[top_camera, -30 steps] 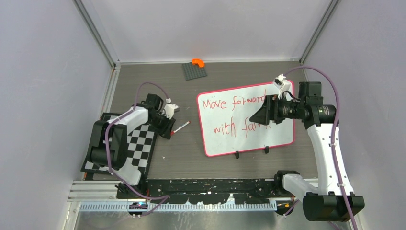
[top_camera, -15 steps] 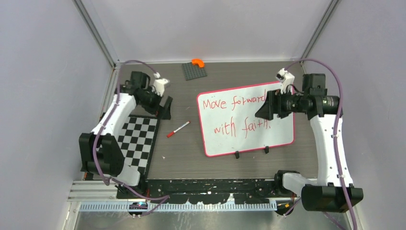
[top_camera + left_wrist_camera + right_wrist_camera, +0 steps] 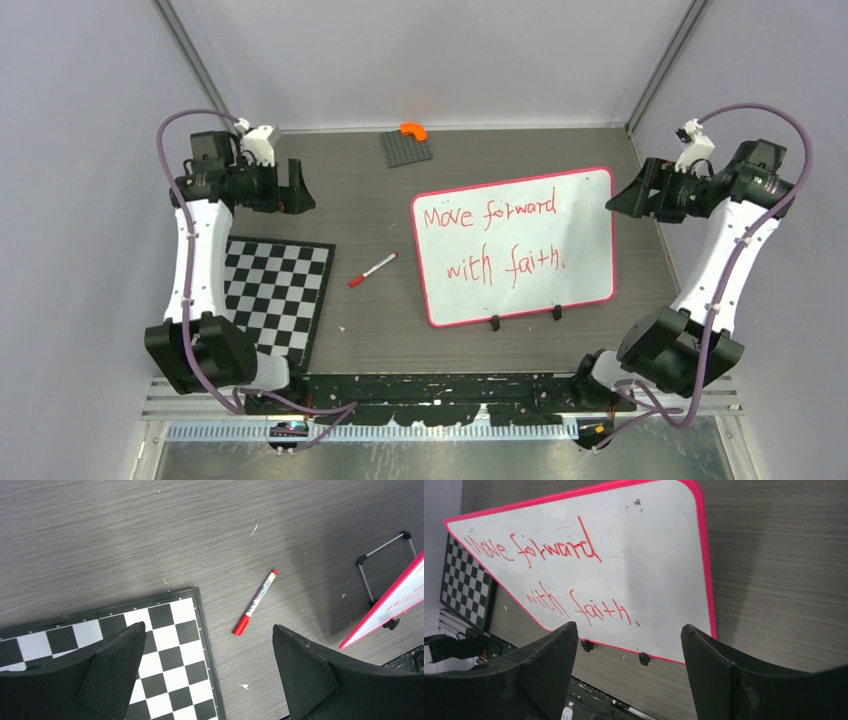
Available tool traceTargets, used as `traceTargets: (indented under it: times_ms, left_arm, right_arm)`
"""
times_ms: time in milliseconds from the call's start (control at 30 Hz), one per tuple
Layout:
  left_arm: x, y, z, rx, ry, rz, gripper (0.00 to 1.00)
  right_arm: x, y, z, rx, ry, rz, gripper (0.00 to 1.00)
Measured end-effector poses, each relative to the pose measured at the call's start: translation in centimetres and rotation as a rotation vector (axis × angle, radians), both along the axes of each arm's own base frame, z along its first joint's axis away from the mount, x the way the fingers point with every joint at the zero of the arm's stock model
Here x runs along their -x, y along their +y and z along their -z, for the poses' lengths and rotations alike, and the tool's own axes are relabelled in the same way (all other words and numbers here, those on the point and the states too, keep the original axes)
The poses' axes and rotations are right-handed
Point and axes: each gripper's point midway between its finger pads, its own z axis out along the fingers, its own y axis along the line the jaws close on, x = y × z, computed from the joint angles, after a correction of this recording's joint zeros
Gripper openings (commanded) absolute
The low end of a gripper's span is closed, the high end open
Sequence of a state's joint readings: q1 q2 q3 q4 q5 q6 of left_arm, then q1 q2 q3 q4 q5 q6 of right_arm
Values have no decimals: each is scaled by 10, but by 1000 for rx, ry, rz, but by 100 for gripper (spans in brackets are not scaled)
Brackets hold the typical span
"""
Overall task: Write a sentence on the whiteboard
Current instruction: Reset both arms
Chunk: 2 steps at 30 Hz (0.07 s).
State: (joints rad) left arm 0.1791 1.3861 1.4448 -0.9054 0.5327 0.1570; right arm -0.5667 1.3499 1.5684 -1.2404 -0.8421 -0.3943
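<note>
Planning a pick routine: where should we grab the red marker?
Take the marker mid-barrel from straight above, with the open left pincer closing across its long axis. It lies flat and diagonal on the table between the checkerboard mat and the whiteboard, touching neither.

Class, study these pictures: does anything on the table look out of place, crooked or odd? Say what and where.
The red marker lies loose on the table, between the checkered mat and the whiteboard. The whiteboard sits slightly crooked to the table's edges. Nothing looks spilled or broken.
</note>
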Motion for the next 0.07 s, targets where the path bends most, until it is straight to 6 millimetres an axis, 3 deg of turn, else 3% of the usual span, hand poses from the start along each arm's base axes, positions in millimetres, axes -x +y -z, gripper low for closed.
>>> traceTargets:
  times_ms: [67]
  left_arm:
    - [2, -1, 3, 10, 12, -9, 100]
  right_arm:
    - [0, -9, 9, -24, 34, 15, 80]
